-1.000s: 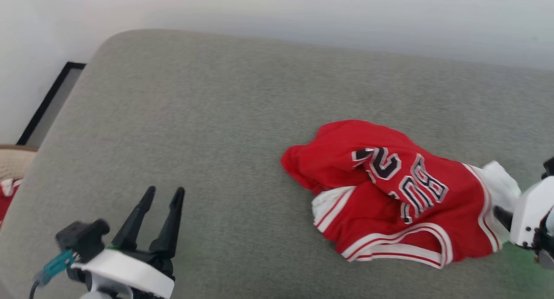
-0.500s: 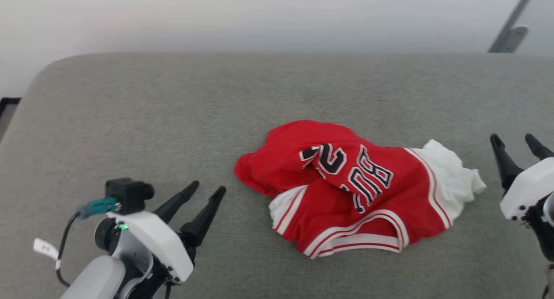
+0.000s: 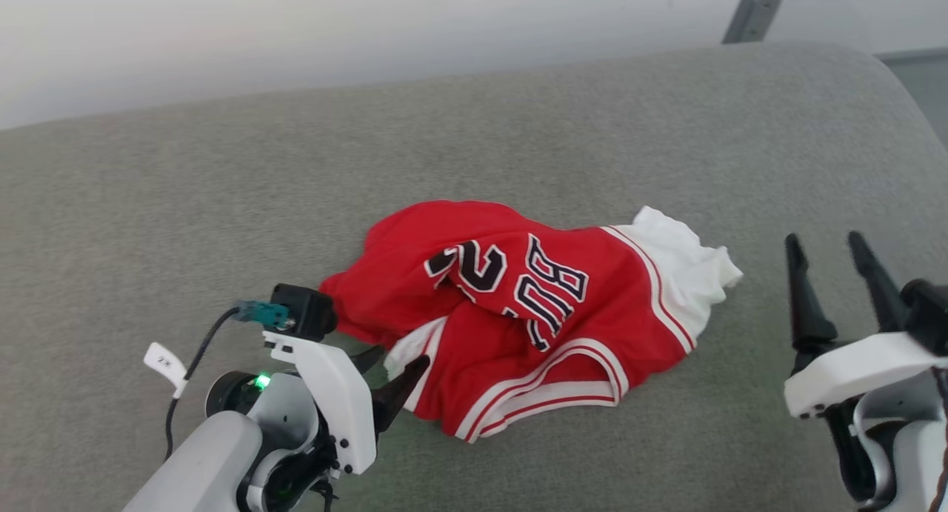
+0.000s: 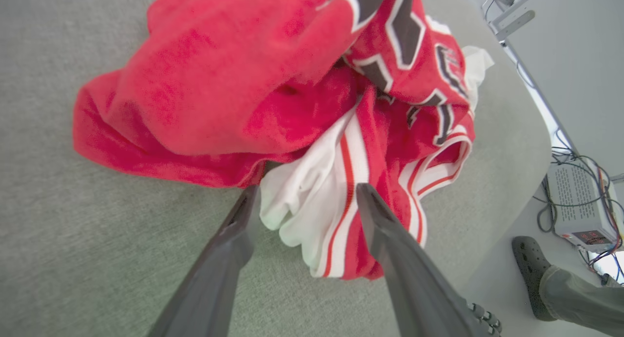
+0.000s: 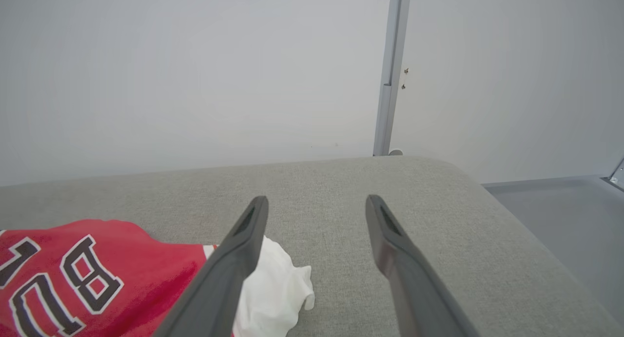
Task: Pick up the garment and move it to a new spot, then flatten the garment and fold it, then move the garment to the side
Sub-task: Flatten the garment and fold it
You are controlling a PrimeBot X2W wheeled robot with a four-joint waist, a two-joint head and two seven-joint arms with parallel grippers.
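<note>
Grey padded bench (image 3: 222, 201) carries the crumpled garment (image 3: 518, 312). The left gripper (image 3: 401, 359), released, straddles its edge for pickup. The right gripper (image 3: 824, 245) is released and apart.

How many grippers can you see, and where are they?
2. The left gripper sits lower left, open, fingertips at the garment's white striped edge. The right gripper sits lower right, open, apart from the garment.
</note>
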